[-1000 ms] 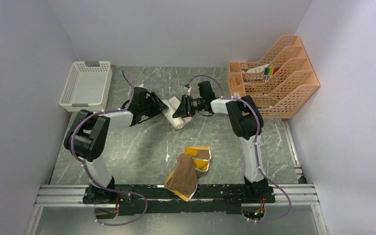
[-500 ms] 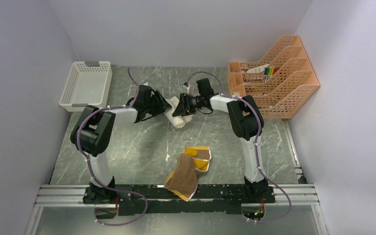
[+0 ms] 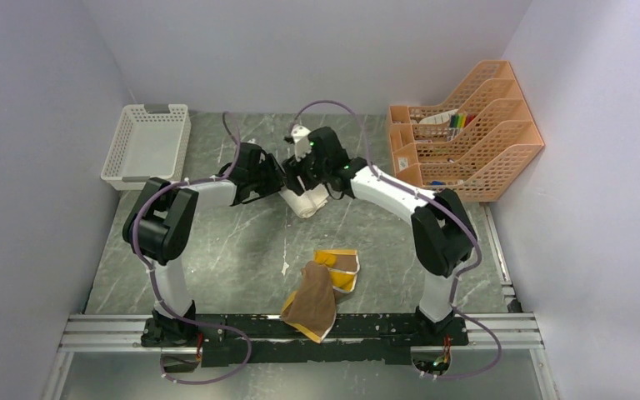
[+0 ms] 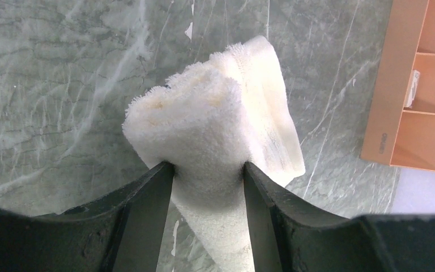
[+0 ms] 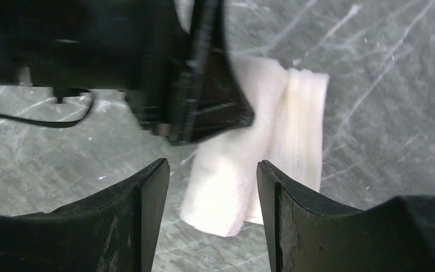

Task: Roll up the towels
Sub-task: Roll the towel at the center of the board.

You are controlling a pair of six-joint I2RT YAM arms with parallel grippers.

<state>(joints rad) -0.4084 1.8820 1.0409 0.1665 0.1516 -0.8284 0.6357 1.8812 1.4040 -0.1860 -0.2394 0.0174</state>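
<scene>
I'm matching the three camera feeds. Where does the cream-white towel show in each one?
Top external: cream-white towel lies just above centre.
Left wrist: mid-frame and large.
Right wrist: a little right of centre.
Shared landmark: the grey marbled table under it in all three.

L arm (image 3: 162, 225): base at near edge, elbow bent & raised, forearm reaching fwd and inward toward centre. L gripper (image 4: 208, 170) lies low, tilted down, fingers (image 4: 147, 209) pressed on both sides of the cream towel (image 4: 221, 107), clamped on it. R arm (image 3: 442, 237): elbow up, forearm stretched fwd and to its left, wrist higher than L wrist, tilted down. R gripper (image 5: 212, 170) hangs w/ jaws apart, clear of the towel under it. Both grippers nearly meet at centre, R just above L.
</scene>
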